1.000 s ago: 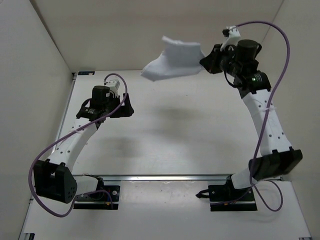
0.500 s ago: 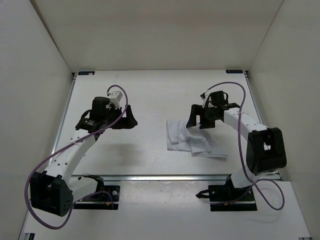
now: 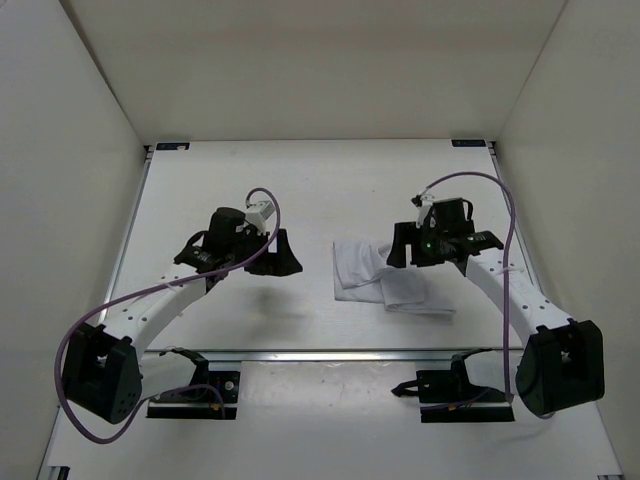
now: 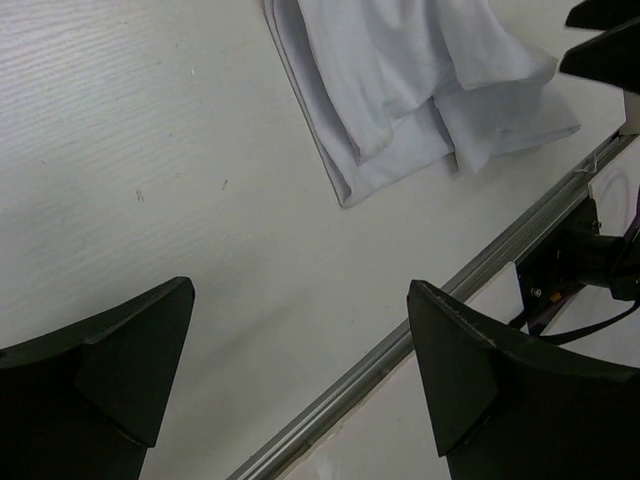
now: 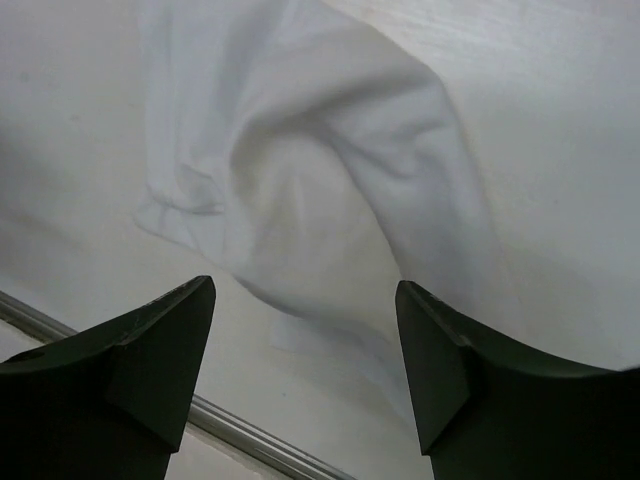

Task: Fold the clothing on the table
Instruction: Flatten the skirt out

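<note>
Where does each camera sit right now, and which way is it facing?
Top external: fixed above and behind the bases, looking down on the table; both arms, left gripper and right gripper show.
Left wrist: on the left arm, looking down and sideways at the clothing and rail; its open fingers show.
Right wrist: on the right arm, close above the clothing, looking down; its open fingers show.
Shared: all three show the clothing and rail.

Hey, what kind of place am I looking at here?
Probably a robot test cell in a lab: a white table boxed in by plain walls, two arms bolted by a metal rail, one crumpled clothing item.
</note>
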Action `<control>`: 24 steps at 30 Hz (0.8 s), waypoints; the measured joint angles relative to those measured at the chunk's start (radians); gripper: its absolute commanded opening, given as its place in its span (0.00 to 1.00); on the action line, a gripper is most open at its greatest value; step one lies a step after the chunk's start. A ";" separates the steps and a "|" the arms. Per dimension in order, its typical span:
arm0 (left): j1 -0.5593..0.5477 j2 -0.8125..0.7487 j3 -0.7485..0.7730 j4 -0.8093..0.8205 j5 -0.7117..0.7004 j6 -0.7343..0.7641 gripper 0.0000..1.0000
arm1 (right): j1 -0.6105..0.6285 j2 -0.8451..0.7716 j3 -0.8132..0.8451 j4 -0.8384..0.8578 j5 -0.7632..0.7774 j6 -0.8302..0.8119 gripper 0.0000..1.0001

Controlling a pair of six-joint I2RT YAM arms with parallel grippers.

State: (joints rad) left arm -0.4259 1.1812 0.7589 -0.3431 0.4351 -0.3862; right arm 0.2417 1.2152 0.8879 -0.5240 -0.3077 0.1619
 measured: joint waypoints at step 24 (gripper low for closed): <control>0.059 -0.019 0.000 0.008 0.011 0.003 0.99 | 0.032 0.134 -0.083 0.048 0.138 -0.103 0.00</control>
State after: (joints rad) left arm -0.3668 1.1618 0.7589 -0.3351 0.4458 -0.3832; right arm 0.2741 1.3495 0.8047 -0.4763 -0.1699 0.0589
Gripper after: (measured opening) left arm 0.985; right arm 0.042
